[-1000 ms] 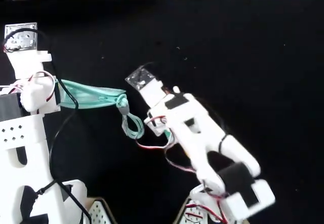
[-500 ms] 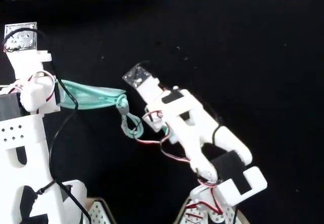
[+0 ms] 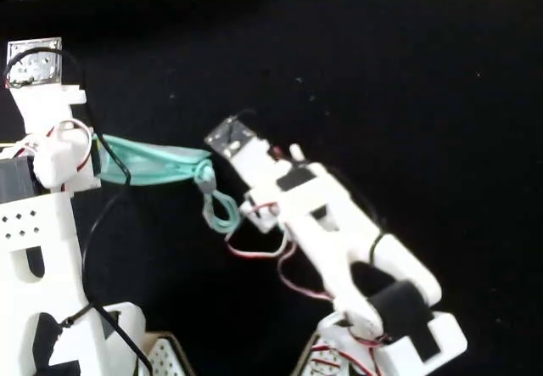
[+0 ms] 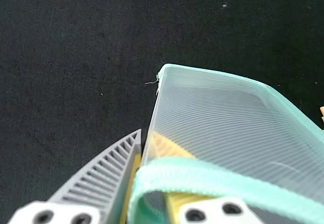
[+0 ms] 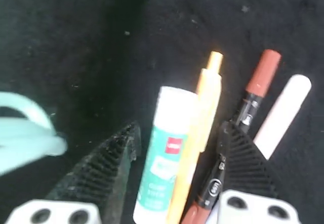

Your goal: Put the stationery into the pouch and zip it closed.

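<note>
From above, you see the pouch point(image 3: 153, 162), a pale teal sleeve, running from the left arm point(image 3: 51, 198) toward the middle of the black table point(image 3: 424, 96). Its strap point(image 3: 219, 210) loops away from the far end. The right arm point(image 3: 331, 223) leans in just beside that loop.

In the left wrist view, your left gripper point(image 4: 146, 145) is clenched on the pouch. One grey ribbed finger point(image 4: 106, 183) presses against one face, and something yellow shows through the wall on the other side. The pouch is see-through plastic with fine ribs and a teal edge. The teal edge band crosses close under the camera.

In the right wrist view, your right gripper point(image 5: 179, 130) stands released, its black ribbed fingers point(image 5: 106, 168) spread wide above stationery that lies on the cloth, outside the pouch. Between the fingers lies a white glue stick point(image 5: 162, 153). Its teal label has a small red patch, with print too blurred to read. An orange pen point(image 5: 200, 118) touches its side. Next comes a marker point(image 5: 253, 92) with a reddish-brown cap and a black barrel, its white lettering too small to make out. Beside that is a white stick point(image 5: 281, 115).
</note>
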{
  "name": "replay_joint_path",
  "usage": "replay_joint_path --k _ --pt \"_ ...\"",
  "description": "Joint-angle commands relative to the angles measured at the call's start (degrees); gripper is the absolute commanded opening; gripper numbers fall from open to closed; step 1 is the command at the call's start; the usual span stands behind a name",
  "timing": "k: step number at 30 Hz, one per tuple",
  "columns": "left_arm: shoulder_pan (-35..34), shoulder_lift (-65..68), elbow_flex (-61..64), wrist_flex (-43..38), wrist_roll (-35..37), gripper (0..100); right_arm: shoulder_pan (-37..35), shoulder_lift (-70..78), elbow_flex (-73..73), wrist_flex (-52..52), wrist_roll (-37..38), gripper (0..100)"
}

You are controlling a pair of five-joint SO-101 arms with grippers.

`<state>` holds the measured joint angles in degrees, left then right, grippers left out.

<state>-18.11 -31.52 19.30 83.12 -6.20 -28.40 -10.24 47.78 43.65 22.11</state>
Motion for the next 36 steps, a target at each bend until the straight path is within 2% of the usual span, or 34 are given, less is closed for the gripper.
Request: replay_joint_path --k 1,4,9,17,28,36 --pt "-0.4 0.6 2.9 -1.6 0.1 3 -3.5 -2.2 0.7 -0.6 2.7 26.1" --pt "-0.5 0.6 2.9 -1.6 0.1 3 -4.9 -2.1 0.9 -0.6 2.7 26.1" --pt "-0.6 0.6 2.9 -1.6 0.1 3 -3.1 -1.7 0.7 -0.6 2.7 26.1" --pt "-0.7 0.6 2.9 -1.6 0.1 3 -2.4 6.4 -2.3 -2.9 2.8 25.9" --pt "-0.6 1.0 2.9 -1.6 0.1 3 -1.8 -0.7 1.9 -5.3 2.4 1.1" --pt "-0.7 1.0 2.9 -1.6 0.1 3 0.1 -13.0 10.6 -4.9 2.7 1.2"
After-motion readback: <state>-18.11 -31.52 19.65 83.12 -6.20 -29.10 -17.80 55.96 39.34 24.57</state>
